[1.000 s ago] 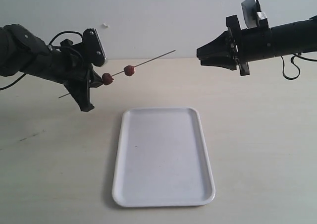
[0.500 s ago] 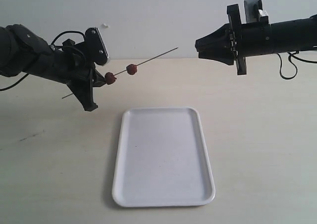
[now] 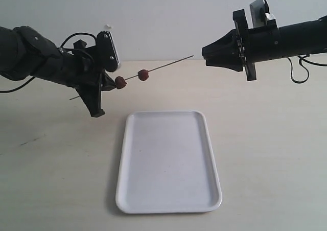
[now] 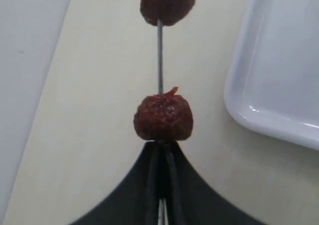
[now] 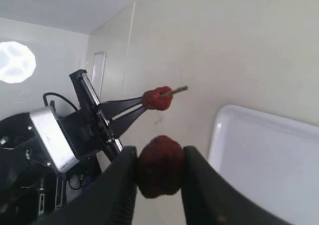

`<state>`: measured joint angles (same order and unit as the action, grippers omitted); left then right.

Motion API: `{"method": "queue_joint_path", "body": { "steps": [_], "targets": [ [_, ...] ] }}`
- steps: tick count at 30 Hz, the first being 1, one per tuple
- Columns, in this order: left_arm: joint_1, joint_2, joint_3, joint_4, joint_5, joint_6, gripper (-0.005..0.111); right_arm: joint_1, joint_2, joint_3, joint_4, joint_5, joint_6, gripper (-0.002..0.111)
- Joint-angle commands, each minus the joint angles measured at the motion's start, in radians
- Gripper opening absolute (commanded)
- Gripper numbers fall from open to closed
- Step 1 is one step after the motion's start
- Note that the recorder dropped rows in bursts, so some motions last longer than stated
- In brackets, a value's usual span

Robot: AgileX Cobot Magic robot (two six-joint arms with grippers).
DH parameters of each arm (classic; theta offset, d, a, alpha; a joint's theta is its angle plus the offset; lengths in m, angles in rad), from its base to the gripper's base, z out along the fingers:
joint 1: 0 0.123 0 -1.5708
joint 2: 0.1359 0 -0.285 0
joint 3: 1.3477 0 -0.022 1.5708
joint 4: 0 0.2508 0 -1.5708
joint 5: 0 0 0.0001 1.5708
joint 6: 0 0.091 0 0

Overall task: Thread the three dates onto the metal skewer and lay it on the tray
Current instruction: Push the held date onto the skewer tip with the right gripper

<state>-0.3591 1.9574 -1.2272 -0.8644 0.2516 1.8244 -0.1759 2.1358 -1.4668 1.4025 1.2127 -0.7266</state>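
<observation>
Pointing its free tip toward the right gripper (image 3: 206,55), the thin grey metal skewer (image 3: 166,65) hangs in the air beyond the far edge of the glossy white rectangular tray (image 3: 168,164), its long axis rising gently from past the tray's far left corner toward the far right one. Two wrinkled reddish-brown dates sit on it: one (image 3: 120,82) right against the left gripper (image 3: 108,85), whose jaws are clamped on the rod, the other (image 3: 144,75) a little further along, with bare rod from there to the tip. The third date (image 5: 159,166) is pinched between the right gripper's jaws, beyond the tray's far right corner, so that arm is the nearer one to the tip. The coming move, I judge, turns on bringing this date onto the skewer's axis so the point enters its middle; tip and date are apart now. The exterior view shows that gap but hides the held date behind dark fingers; the right wrist view shows the date plainly, not yet lined up with the tip. The left wrist view shows the rod running straight out of the closed jaws.
</observation>
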Motion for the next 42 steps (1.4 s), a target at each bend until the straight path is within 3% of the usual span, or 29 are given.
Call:
{"method": "queue_joint_path", "body": {
  "steps": [1,21,42],
  "targets": [
    [-0.003,0.001,-0.005,-0.016,0.006,0.015,0.0,0.002,-0.001,-0.01,-0.011,0.008,-0.001,0.03],
    [-0.003,0.001,-0.005,-0.205,0.103,0.205,0.0,0.002,-0.001,-0.01,-0.043,0.008,-0.003,0.03],
    [-0.003,-0.001,-0.007,-0.256,0.19,0.269,0.0,0.002,-0.001,-0.01,-0.052,0.008,-0.003,0.029]
  ]
}}
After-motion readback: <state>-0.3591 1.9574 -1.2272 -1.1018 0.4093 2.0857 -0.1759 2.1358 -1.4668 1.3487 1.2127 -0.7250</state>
